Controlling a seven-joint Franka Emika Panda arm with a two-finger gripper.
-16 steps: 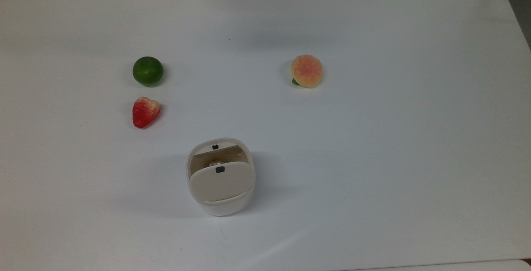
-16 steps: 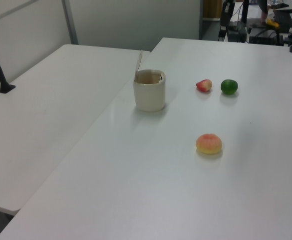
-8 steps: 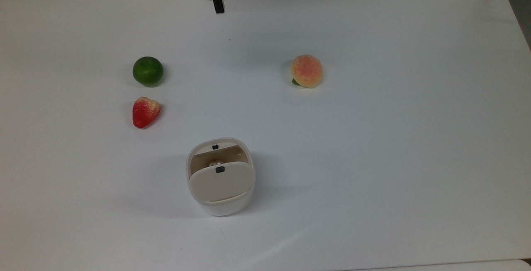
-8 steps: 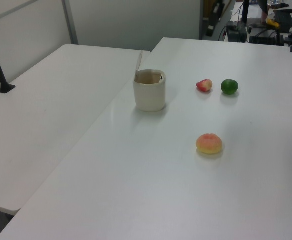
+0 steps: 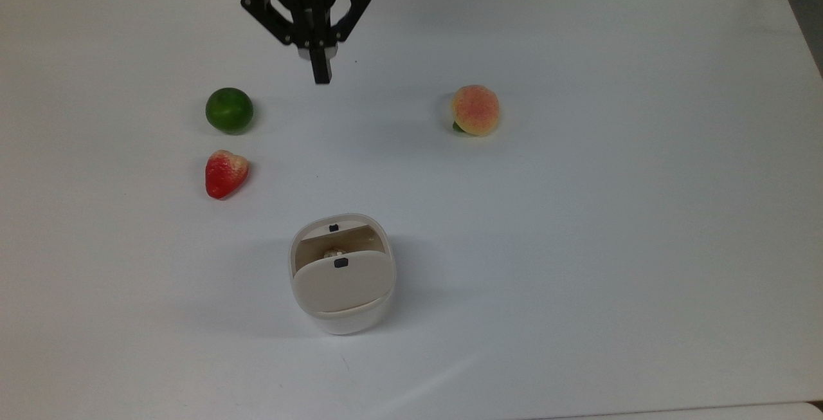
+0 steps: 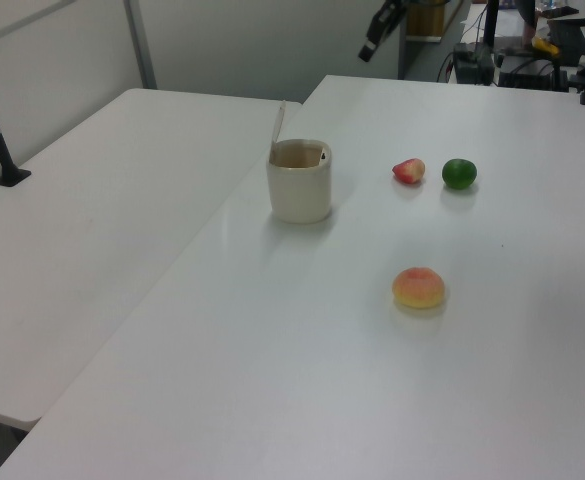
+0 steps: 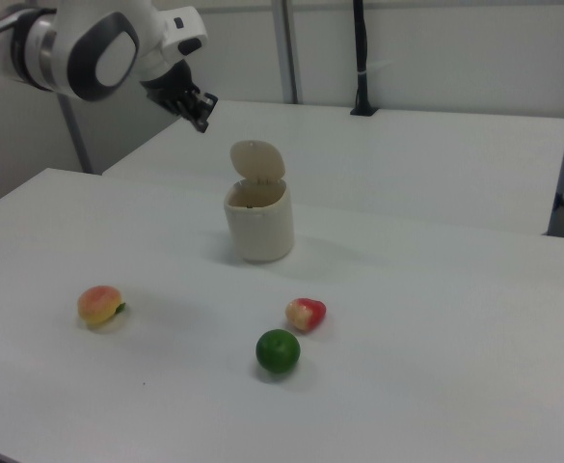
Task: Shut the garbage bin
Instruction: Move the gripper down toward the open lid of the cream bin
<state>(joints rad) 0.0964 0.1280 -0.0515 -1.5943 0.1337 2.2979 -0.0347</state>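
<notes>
My black two-finger claw [image 5: 320, 76], with "ROBOTIQ" printed in white on its body, hangs over the far edge of the smooth white table [image 5: 578, 214] in the top view, its fingers pressed together into one narrow tip and holding nothing. In the right view the claw [image 7: 202, 122] juts from my glossy white-and-grey arm [image 7: 98, 48], above and to the right view's left of the bin.

The small cream-white plastic garbage bin [image 5: 341, 275], rounded-square in shape, stands near the table's front in the top view, well apart from my claw. Its beige hinged lid [image 7: 256, 160] stands upright, the mouth open; a small black tab [image 5: 341, 263] marks the lid. In the left view the bin [image 6: 299, 182] sits near the seam between two tables.

A glossy round green lime [image 5: 229, 110] lies just beyond a red, pale-topped toy strawberry [image 5: 225, 173], and a matte, speckled orange-pink peach [image 5: 475, 109] lies toward the top view's right.
</notes>
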